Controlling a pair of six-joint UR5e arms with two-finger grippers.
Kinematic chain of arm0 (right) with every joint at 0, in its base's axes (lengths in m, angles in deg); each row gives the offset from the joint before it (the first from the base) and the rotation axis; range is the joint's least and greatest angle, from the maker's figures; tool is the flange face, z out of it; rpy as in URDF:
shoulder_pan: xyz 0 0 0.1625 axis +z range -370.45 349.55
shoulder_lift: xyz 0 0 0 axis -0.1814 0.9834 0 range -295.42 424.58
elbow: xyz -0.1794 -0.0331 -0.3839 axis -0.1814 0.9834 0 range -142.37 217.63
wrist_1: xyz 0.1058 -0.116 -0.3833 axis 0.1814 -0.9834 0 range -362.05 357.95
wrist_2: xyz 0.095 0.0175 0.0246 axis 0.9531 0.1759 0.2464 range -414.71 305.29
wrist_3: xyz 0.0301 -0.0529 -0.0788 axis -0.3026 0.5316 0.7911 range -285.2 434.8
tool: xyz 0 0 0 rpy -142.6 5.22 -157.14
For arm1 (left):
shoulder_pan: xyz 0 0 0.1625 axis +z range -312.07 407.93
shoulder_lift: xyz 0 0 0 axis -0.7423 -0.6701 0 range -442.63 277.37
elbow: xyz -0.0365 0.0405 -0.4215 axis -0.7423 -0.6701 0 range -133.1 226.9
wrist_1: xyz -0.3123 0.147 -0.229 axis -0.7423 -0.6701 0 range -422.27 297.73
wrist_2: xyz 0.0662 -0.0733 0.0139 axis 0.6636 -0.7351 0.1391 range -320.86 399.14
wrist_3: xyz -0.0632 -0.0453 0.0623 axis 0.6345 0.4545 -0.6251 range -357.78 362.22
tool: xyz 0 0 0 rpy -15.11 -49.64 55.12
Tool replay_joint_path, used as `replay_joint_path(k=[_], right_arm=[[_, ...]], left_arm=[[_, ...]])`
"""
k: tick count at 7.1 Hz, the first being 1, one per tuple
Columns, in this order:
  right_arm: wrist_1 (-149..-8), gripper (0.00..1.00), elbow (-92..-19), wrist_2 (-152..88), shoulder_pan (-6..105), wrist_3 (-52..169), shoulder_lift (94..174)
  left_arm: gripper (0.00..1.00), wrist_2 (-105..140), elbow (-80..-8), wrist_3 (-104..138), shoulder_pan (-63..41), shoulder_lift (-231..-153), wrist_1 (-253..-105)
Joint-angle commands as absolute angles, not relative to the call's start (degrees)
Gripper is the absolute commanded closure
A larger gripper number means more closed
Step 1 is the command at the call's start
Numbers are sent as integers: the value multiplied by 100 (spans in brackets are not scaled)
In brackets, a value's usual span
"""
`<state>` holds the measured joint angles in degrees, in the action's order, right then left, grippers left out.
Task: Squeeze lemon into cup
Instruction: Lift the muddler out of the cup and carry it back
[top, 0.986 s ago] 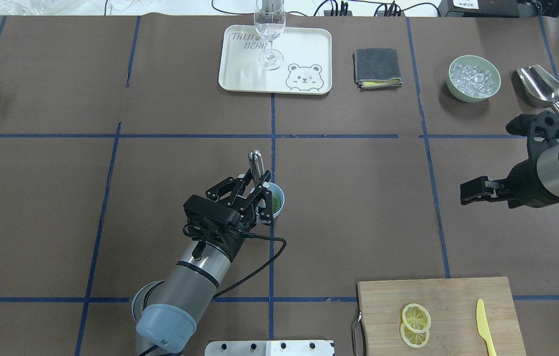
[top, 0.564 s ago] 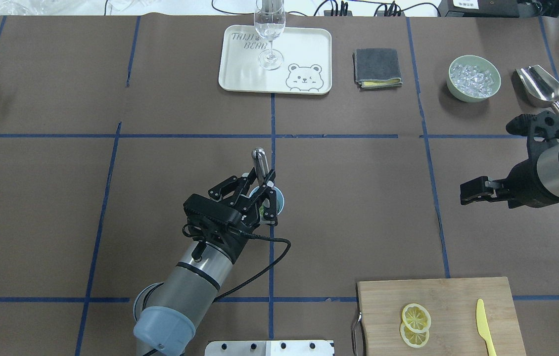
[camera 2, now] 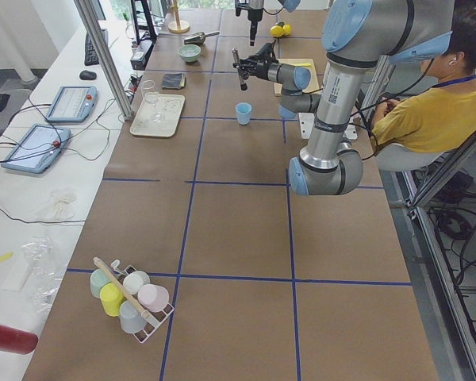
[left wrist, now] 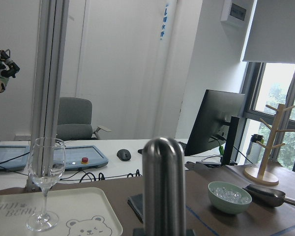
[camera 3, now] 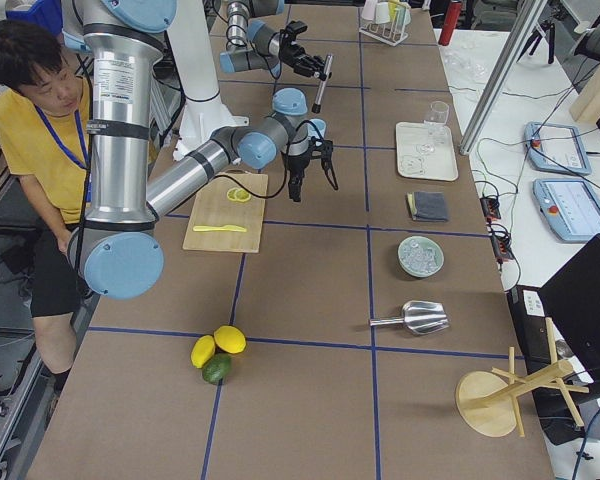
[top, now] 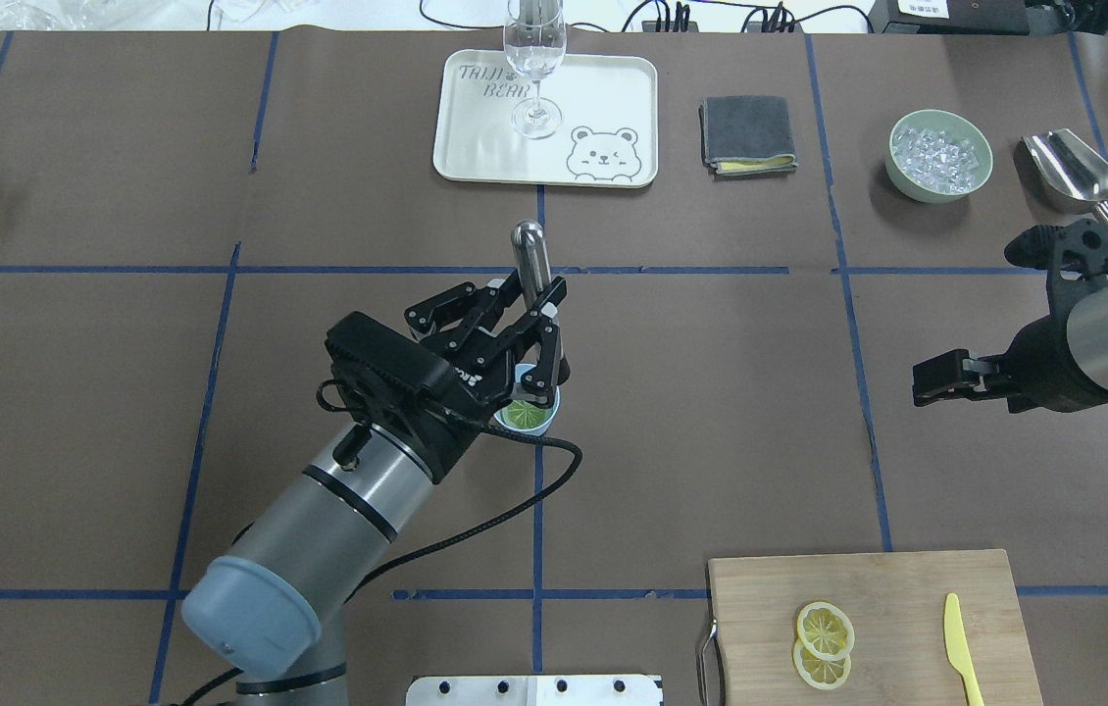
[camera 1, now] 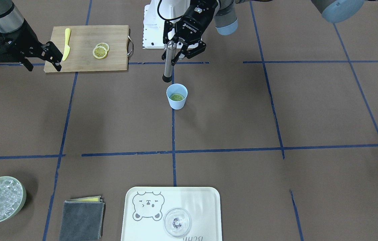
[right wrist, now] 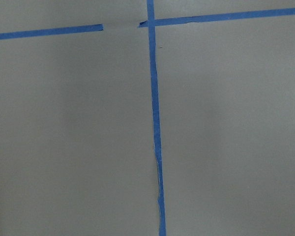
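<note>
Clamping with the left gripper [top: 536,297] around a slim silver metal rod [top: 528,253] with a rounded top and a black lower tip, fingers pressed tight on its shaft, holding it nearly upright and lifted clear of the small light-blue tapered handleless cup [camera 1: 177,100]. Showing a thin round yellow-green lemon slice [camera 1: 177,97] lying flat in the bottom of that cup. Standing the cup upright on a blue tape line near the middle of the brown paper-covered table [top: 711,412], partly hidden beneath the gripper in the overhead view. Hovering with the right gripper [top: 919,382] over bare table well off to the robot's right, fingers apart and gripping nothing. Finding two spare slices [top: 824,642] of pale-yellow lemon overlapping on the rectangular wooden cutting board [top: 868,588] at the robot's near right, with a yellow plastic knife [top: 954,637] near them on the same board. Finding along the far edge a cream rectangular tray [top: 603,98] with a bear drawing, a clear stemmed glass [top: 534,59] standing on it, then a folded grey cloth [top: 748,132], a pale green bowl [top: 941,196] of ice and a silver metal scoop [top: 1069,172]
</note>
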<state>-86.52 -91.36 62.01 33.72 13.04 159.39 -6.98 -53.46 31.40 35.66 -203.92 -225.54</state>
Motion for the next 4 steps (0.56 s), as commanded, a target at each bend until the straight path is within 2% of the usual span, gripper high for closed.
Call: replay_joint_path(k=[1, 4], right_arm=[[-8652, 0, -9306, 6209, 3367, 1102, 16134], [-8634, 0, -9324, 6236, 3358, 792, 16144]], left_arm=[[100, -1208, -5592, 3140, 3098, -19745, -22548], [100, -4842, -5698, 3524, 829, -18479, -22287]])
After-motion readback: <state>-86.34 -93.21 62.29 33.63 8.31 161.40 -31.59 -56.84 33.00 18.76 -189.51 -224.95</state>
